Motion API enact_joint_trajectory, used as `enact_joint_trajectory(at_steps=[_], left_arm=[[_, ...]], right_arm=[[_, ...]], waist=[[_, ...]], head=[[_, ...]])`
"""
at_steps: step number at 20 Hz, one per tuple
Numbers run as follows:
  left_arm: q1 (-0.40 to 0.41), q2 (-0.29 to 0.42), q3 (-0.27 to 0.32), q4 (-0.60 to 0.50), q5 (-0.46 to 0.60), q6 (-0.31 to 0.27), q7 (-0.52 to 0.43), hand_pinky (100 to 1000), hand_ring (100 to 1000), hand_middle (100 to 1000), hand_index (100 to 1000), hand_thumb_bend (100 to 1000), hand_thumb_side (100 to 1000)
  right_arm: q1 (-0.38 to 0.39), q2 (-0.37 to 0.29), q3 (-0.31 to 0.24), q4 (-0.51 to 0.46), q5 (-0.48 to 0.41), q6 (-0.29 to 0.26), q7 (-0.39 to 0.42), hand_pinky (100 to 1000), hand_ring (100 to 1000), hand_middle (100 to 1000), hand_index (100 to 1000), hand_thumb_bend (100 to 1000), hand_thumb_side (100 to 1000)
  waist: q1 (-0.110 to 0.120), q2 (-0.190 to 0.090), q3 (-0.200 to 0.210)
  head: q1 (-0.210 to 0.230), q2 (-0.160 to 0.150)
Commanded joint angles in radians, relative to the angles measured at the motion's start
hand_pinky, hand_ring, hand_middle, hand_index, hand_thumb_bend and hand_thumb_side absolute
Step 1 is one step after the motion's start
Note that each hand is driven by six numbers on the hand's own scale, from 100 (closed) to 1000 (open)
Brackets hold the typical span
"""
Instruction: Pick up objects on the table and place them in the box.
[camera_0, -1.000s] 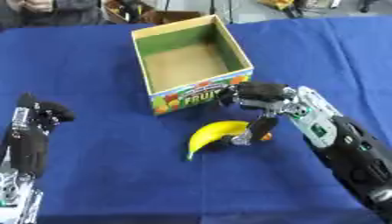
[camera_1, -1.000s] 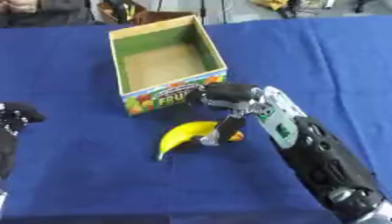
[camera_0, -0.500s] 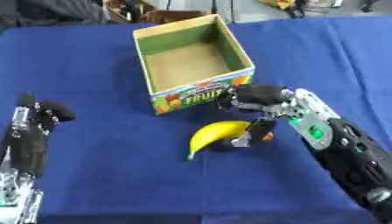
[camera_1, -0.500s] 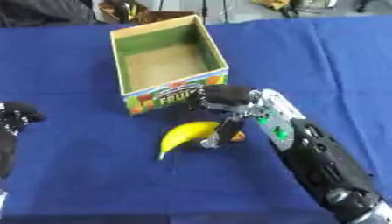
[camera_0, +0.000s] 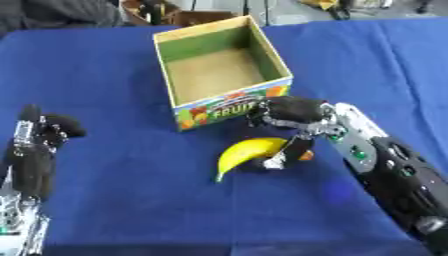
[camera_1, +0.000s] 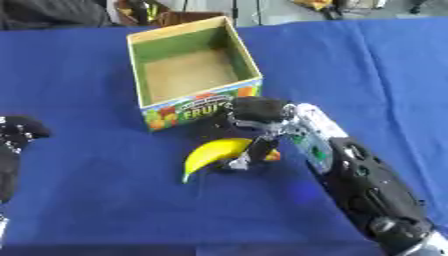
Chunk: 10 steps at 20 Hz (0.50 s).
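While the blue table (camera_0: 105, 200) fills the view, the open box (camera_0: 220, 70) stands at its middle, empty inside, and the action is just in front of it. The right hand (camera_0: 289, 112) is down beside the box's front wall, fingers curled over the near end of the banana (camera_0: 249, 152), closing on it. The banana lies on the cloth, long axis running from the hand down toward the robot's left, tip pointing away from the box. The left hand (camera_0: 39, 145) rests far off at the left edge, fingers curled, holding nothing. Compared with a second ago, the right hand has lowered closer onto the banana; the fruit has barely shifted.
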Motion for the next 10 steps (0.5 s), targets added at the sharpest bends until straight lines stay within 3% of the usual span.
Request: enact_joint_trajectory(at_steps=[1, 10], left_arm=[[-0.011, 0.009, -0.004, -0.015, 0.003, -0.002, -0.002, 641, 553, 518, 543, 198, 950], [-0.011, 0.009, -0.005, -0.015, 0.003, -0.002, -0.004, 641, 552, 517, 543, 197, 950]], right_arm=[[-0.014, -0.005, -0.002, -0.004, 0.023, -0.003, -0.030, 422, 561, 503, 674, 354, 426], [-0.015, -0.006, 0.002, -0.004, 0.079, -0.024, -0.087, 381, 533, 478, 652, 363, 403]], waist=[[0.002, -0.011, 0.002], [0.003, -0.012, 0.001]], head=[[0.001, 0.005], [0.002, 0.005]])
